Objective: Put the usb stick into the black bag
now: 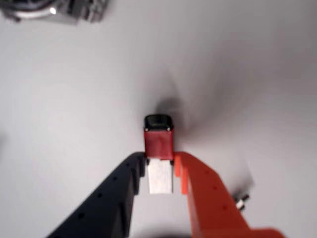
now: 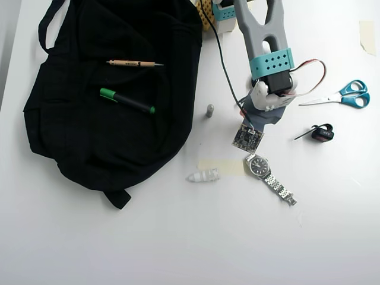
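Work surface: a plain white table (image 2: 178, 249), evenly lit, with scattered items. The black bag (image 2: 89, 124) lies flat on the left half of the overhead view, a pencil (image 2: 133, 63) and a green-capped marker (image 2: 126, 101) resting on its fabric. Right of it, well apart, the arm reaches down over the table; a watch (image 2: 259, 166) lies just beside its camera board, scissors (image 2: 344, 95) farther right, a small grey cylinder (image 2: 209, 110) and a white ribbed piece (image 2: 203, 176) between arm and bag.

In the wrist view the gripper (image 1: 159, 171) has its black and orange fingers clamped on the usb stick (image 1: 159, 144), pinching the silver end so the red body projects forward. The stick's shadow falls offset on the table, which suggests it is lifted clear. In the overhead view the arm hides it.

Judgement: grasp secured; carry leftward to the bag not yet done.
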Robot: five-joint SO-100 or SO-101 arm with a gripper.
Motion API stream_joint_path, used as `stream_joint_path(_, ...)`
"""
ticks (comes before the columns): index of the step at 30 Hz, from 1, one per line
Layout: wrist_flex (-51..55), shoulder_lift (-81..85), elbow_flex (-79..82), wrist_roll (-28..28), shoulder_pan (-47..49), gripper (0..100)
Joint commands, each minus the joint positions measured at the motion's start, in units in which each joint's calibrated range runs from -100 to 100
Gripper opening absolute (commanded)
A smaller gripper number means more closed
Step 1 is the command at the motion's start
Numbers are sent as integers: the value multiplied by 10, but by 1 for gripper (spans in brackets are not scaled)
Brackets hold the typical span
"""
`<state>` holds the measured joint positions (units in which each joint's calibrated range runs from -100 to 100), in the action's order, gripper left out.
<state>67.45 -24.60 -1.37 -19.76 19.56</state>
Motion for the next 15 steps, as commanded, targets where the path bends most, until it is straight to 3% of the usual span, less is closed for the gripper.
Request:
stream_joint_path(1, 27, 61, -23, 2, 3, 2)
stream_joint_path(15, 83, 133, -23, 15, -12, 2)
